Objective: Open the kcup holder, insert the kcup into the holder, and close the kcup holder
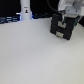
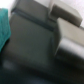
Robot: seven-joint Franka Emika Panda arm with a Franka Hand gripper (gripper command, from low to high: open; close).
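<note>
My gripper (image 1: 64, 24) at the black kcup holder (image 1: 62, 29), far right on the white table (image 1: 35, 55), jaw state unclear, wrist view blurred, teal patch (image 2: 4, 27) at edge

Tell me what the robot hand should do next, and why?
Probably reach the last bit to a drawer handle and grip it. The gripper hovers right at the black drawer box, whose drawers look shut. The wrist view is too blurry to show the jaws.
</note>
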